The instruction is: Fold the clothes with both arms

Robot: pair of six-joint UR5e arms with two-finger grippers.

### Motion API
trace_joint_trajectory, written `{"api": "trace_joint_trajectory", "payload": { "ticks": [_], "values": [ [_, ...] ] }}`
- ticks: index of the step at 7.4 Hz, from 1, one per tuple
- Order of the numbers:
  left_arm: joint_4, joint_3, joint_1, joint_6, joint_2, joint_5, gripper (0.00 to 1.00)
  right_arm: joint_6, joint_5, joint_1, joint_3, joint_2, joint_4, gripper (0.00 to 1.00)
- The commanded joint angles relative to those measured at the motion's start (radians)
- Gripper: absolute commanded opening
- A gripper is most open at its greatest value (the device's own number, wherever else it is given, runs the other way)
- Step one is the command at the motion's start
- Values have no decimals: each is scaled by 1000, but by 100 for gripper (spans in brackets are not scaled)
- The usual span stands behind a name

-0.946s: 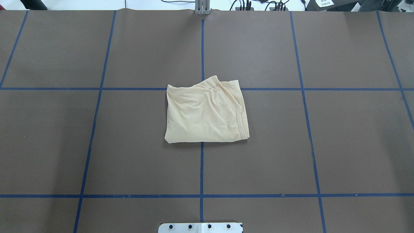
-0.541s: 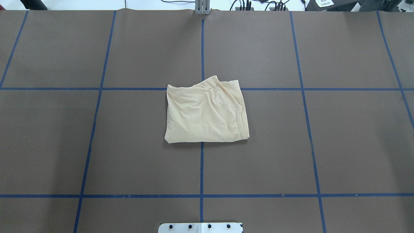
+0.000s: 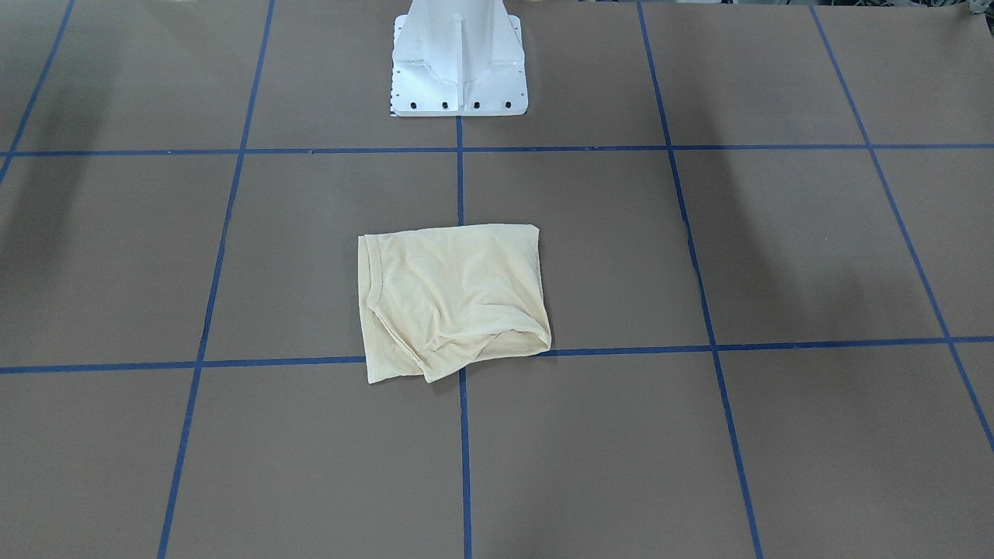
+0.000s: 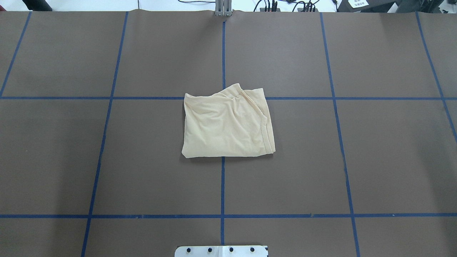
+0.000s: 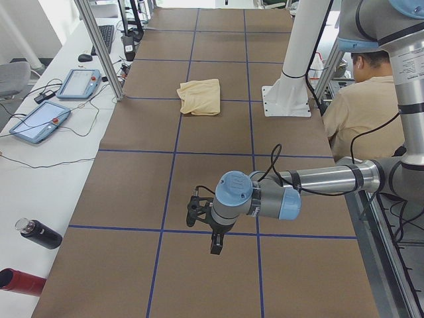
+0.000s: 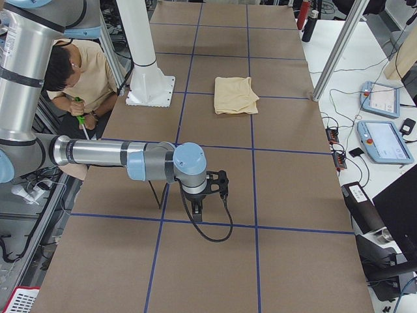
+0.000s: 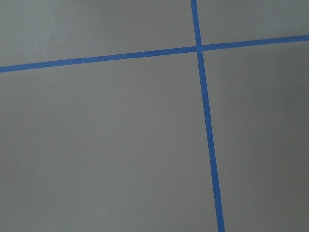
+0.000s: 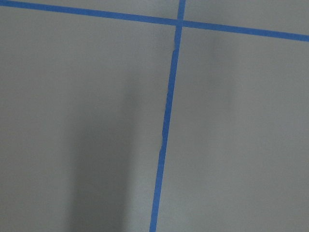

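The clothes (image 4: 226,125) lie folded into a pale cream-yellow rectangle at the middle of the brown table, also seen in the front view as the clothes (image 3: 450,299), with a ribbed hem along one side. No print shows. Both arms hang far from it, outside the overhead and front views. My left gripper (image 5: 211,228) hovers low over the table at its left end. At the table's right end, my right gripper (image 6: 210,190) hovers the same way. I cannot tell whether either is open or shut. Both wrist views show only bare brown table and blue tape.
Blue tape lines grid the table. The white pedestal base (image 3: 458,85) stands at the robot's side. A seated person (image 5: 361,99) is beside the pedestal. Teach pendants (image 5: 40,119) and two bottles (image 5: 40,233) lie on the white bench along the far edge.
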Motion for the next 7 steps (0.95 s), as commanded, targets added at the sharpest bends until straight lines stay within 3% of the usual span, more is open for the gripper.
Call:
{"api": "trace_joint_trajectory", "payload": {
  "ticks": [1, 7],
  "values": [
    [2, 15, 1, 0, 0, 6, 100, 7, 45, 0, -6, 0, -5, 100],
    [-1, 22, 1, 0, 0, 9, 100, -3, 68, 0, -8, -26, 0, 100]
  ]
}}
